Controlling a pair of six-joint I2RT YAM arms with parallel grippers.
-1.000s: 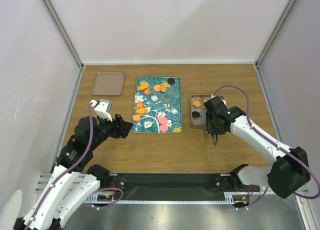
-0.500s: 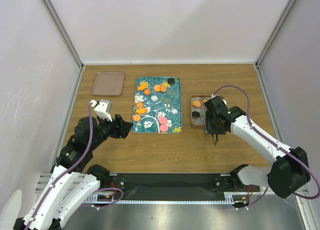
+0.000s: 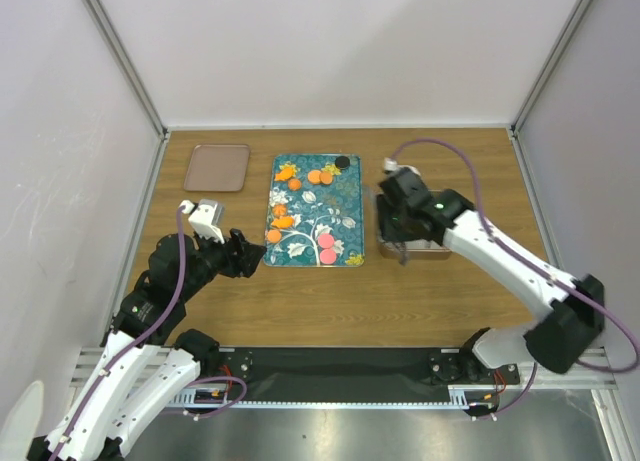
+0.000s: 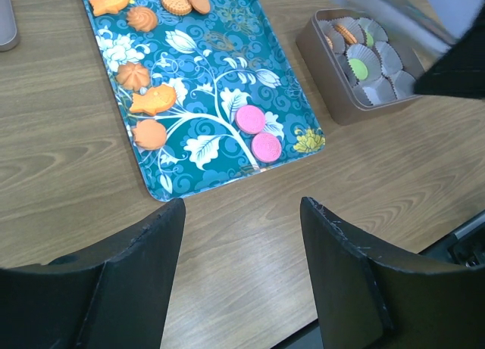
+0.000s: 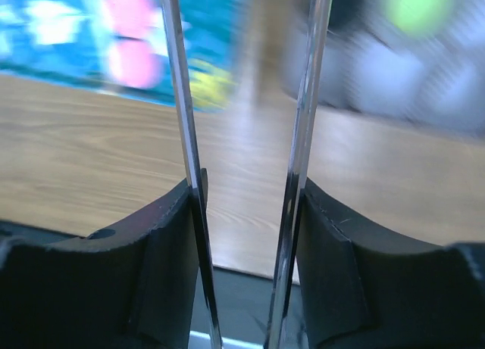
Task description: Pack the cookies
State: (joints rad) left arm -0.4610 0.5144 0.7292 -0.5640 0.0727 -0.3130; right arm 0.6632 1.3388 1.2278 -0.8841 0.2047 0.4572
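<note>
- L arm: folded at the elbow, low on the left near its base; wrist aims fwd & a bit to the right.
- L gripper: wide open, nothing btwn; dark fingers stand well apart in wrist view.
- R arm: stretched from its base at near right, reaching diagonally fwd & left; wrist bent down.
- R gripper: points down; thin metal fingers apart w/ a clear gap, nothing btwn. Wrist view blurred.
</note>
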